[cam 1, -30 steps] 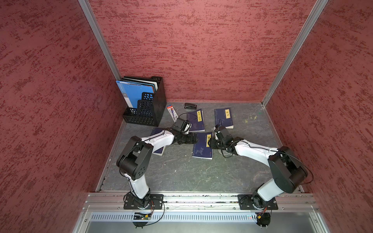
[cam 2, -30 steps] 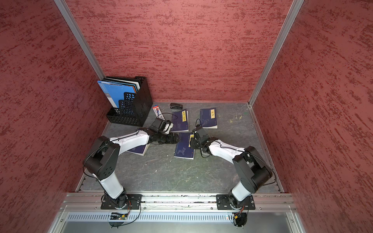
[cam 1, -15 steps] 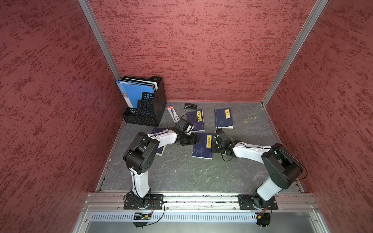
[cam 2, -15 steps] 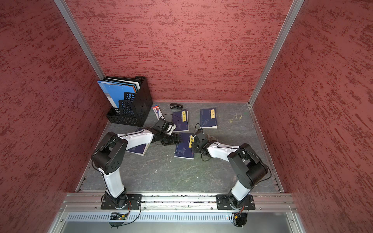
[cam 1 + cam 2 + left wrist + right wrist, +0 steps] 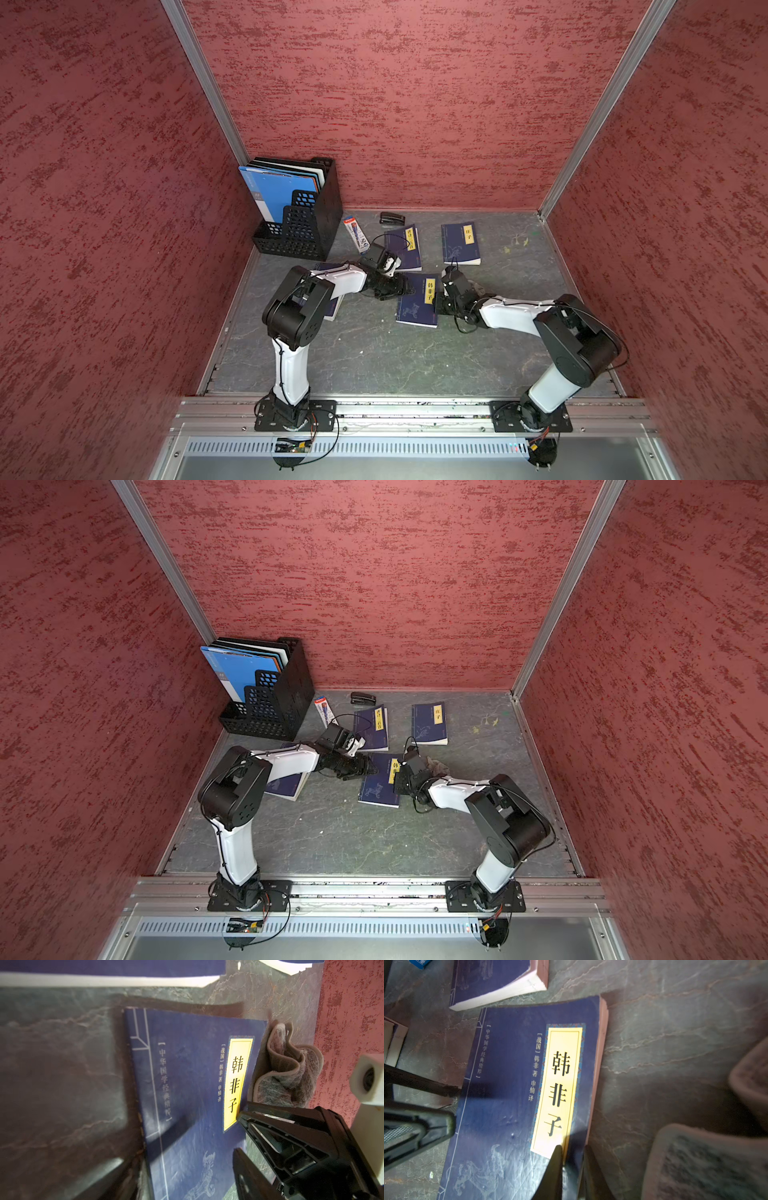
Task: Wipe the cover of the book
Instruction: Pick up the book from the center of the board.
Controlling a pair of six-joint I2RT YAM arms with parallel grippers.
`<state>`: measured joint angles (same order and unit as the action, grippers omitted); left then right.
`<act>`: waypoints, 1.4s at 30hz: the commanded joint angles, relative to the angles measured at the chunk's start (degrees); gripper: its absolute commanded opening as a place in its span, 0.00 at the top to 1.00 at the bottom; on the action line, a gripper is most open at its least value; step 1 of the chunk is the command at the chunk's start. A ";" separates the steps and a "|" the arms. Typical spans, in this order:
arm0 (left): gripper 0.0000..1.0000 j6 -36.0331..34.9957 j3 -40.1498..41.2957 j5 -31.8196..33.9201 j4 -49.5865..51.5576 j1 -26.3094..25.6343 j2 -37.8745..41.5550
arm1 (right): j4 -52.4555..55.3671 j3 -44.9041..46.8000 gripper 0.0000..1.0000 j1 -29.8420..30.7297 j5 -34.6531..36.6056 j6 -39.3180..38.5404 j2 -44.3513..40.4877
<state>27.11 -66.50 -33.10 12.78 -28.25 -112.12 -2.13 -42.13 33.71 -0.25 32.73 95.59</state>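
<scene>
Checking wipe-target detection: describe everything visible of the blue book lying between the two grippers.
The book is a dark blue paperback with a yellow title strip in black characters, white ruled lines by the spine and a pale beast drawing. It lies flat, closed, cover up, on the grey marbled table. The right gripper straddles its page edge; the left gripper sits at its spine. The cloth lies beside it, not on it.
</scene>
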 commanded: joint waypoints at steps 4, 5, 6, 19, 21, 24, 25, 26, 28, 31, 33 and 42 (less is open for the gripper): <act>0.49 2.06 -0.23 -8.40 -6.31 0.36 -0.80 | 2.04 2.61 0.83 0.30 -2.30 0.30 3.58; 0.52 2.22 -0.21 -8.66 -6.67 0.56 -0.63 | 1.96 2.61 0.83 0.30 -2.38 0.31 3.72; 0.54 2.24 -0.16 -8.88 -6.85 0.78 -0.53 | 1.90 2.75 0.83 0.30 -2.39 0.24 3.79; 0.86 2.78 -0.29 -10.78 -6.02 1.58 -0.87 | 0.16 2.79 0.83 0.30 -3.04 -0.43 3.61; 0.91 2.38 -0.48 -10.58 -5.09 1.71 -0.83 | -0.19 2.80 0.82 0.30 -2.93 -0.63 3.23; 0.98 1.08 -1.28 -10.10 -2.00 1.88 -0.38 | -0.04 2.44 0.74 0.31 -2.27 -1.06 2.17; 1.00 0.31 -1.54 -9.87 -0.25 2.12 0.16 | -0.02 2.20 0.67 0.30 -2.12 -1.56 1.41; 1.00 -0.65 -1.78 -9.63 1.72 2.45 1.00 | -0.29 2.22 0.61 0.31 -2.35 -2.39 0.19; 1.00 -3.01 -2.50 -8.82 6.86 3.29 2.96 | -0.28 2.19 0.51 0.30 -1.69 -3.33 -3.02; 1.00 -7.02 -3.28 -6.77 15.52 5.07 7.80 | 1.77 0.97 0.44 0.30 0.20 -5.77 -7.69; 1.00 -9.10 -3.44 -5.94 20.27 6.64 11.30 | 3.18 -0.21 0.41 0.30 1.10 -7.56 -9.53; 1.00 -14.63 -4.57 -9.19 35.62 19.39 23.39 | 1.64 -2.71 0.33 0.21 0.37 -12.66 -9.52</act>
<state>16.32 -70.06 -39.59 40.93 -11.94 -90.37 -0.21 -43.77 33.98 0.05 22.83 85.30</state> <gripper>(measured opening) 0.109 0.669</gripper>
